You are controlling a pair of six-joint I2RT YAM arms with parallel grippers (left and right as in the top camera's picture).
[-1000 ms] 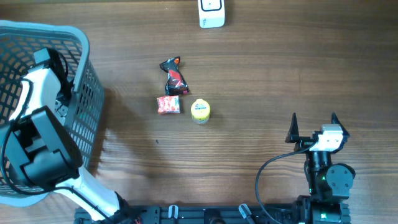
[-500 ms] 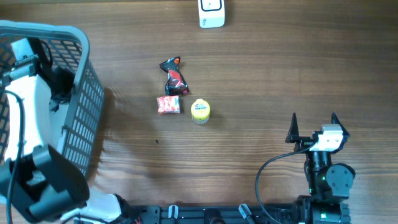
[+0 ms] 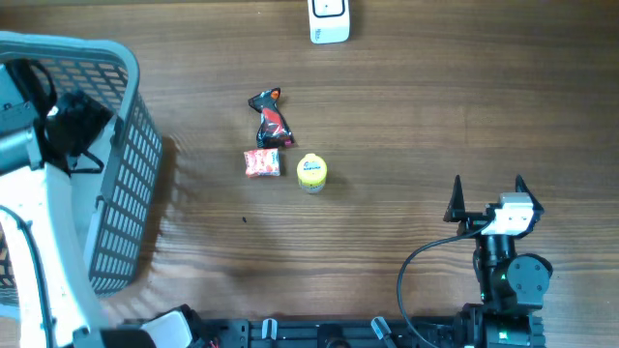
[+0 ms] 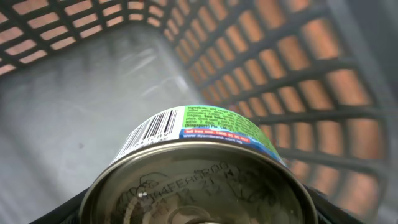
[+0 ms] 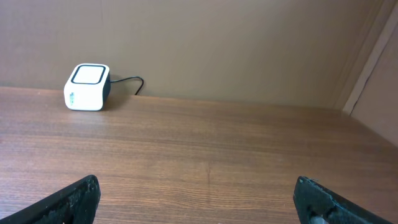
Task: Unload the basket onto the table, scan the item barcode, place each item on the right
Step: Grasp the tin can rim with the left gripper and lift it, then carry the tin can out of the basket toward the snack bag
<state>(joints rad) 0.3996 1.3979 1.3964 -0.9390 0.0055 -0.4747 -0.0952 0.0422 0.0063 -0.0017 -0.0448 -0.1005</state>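
Observation:
A round tin can (image 4: 199, 168) with a green label and a printed barcode (image 4: 149, 134) fills the left wrist view. My left gripper (image 4: 189, 211) is shut on it, dark fingers showing at both lower corners, and it hangs inside the grey plastic basket (image 3: 131, 164). From overhead the left gripper (image 3: 75, 121) is over the basket and the can is hidden. The white barcode scanner (image 3: 329, 21) stands at the table's far edge and also shows as the scanner (image 5: 87, 87) in the right wrist view. My right gripper (image 3: 486, 193) rests open near the front right, with nothing between the fingers of this gripper (image 5: 196, 190).
Three small items lie mid-table: a black and red packet (image 3: 270, 119), a red packet (image 3: 261, 162) and a yellow round tub (image 3: 311, 172). The scanner's cable (image 5: 130, 84) trails behind it. The basket's lattice walls (image 4: 298, 93) close round the can.
The left arm has swung toward the left edge of the view over the basket, its wrist rising. The right arm and the table items have not moved.

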